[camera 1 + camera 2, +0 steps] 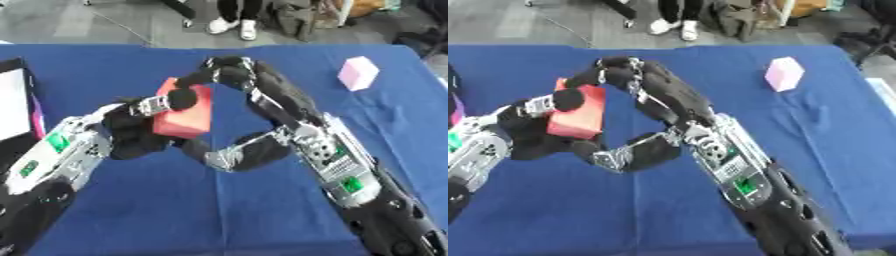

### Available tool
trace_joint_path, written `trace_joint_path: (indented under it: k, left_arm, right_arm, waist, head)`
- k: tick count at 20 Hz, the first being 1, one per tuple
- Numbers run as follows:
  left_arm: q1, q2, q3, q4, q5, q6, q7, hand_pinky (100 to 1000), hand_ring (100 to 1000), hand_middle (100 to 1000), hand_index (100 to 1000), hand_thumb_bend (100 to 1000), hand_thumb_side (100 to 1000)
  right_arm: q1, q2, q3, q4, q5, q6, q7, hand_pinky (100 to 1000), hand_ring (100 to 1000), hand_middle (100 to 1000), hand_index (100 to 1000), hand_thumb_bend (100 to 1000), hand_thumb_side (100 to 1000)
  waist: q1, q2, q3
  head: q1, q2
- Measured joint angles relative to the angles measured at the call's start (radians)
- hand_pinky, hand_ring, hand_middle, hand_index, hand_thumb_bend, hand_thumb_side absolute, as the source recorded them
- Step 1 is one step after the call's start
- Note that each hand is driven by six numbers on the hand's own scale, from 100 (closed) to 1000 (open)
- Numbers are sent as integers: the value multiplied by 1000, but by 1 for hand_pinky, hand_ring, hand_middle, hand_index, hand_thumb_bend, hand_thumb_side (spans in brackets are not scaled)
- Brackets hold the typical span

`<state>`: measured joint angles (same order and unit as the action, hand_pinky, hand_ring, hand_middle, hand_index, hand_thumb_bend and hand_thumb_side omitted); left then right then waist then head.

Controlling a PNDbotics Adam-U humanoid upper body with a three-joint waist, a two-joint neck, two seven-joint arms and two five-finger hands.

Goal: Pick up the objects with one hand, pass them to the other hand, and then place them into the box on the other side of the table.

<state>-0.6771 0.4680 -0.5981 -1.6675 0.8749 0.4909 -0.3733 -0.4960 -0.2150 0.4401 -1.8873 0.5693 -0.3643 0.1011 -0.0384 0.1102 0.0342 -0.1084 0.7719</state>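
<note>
**Mid-handover: red block between both hands**

You are at the pass itself. The red block (185, 116) sits left of centre in the frame, lifted above the blue table (262, 220), and both hands are on it. Your left hand (140, 125) comes in from the lower left and has its fingers curled round the block's near side, with a fingertip lying over the front face. Your right hand (229, 75) reaches in from the lower right, arches over the top, and its fingers curl down onto the block's upper edge, while its thumb comes up from below, near the bottom corner. So both hands are grasping the same block; neither has let go.

Which hand is the giver cannot be read from this moment alone. My judgement is that the next move calls for one hand to release cleanly while the other keeps its hold, so make sure the receiving hand has the block seated between fingers and thumb before you relax the other. Then carry it to the box on the receiver's side. A white-bottomed box (12, 102) shows at the left edge of the frame; no box is visible on the right.

The count: one red block, in hand; one pink block (358, 73) resting on the table in the upper right, well apart from both hands; one box in view.
</note>
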Motion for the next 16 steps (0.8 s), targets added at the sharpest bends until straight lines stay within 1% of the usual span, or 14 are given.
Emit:
trace_joint_path:
  k: [3, 6, 9, 11, 16]
  left_arm:
    - [0, 3, 0, 5, -7, -4, 8, 597, 360, 162, 413, 311, 440]
    - [2, 9, 4, 18, -19, -9, 13, 595, 359, 160, 410, 307, 436]
    - [5, 25, 13, 43, -40, -16, 13, 594, 359, 160, 411, 307, 436]
    - [10, 40, 19, 64, -55, -20, 7, 594, 360, 160, 411, 310, 436]
    - [22, 79, 20, 89, -84, -25, -22, 592, 360, 158, 411, 309, 433]
  right_arm:
    - [2, 0, -2, -1, 11, -1, 2, 741, 705, 574, 718, 442, 514]
    - [3, 0, -4, -1, 26, -3, 15, 757, 727, 648, 769, 494, 545]
    - [6, -1, -8, -4, 46, -2, 27, 771, 745, 707, 835, 535, 538]
    - [9, -1, -7, -8, 65, -5, 39, 777, 756, 735, 856, 560, 534]
    - [12, -1, -8, -16, 122, -12, 60, 781, 770, 791, 900, 568, 546]
  waist:
    - [0, 0, -1]
    - [0, 0, -2]
    - [1, 0, -5]
    - [1, 0, -6]
    - [3, 0, -7]
  head:
    - [0, 0]
    - [0, 0]
    - [0, 0]
    - [0, 0]
    - [2, 0]
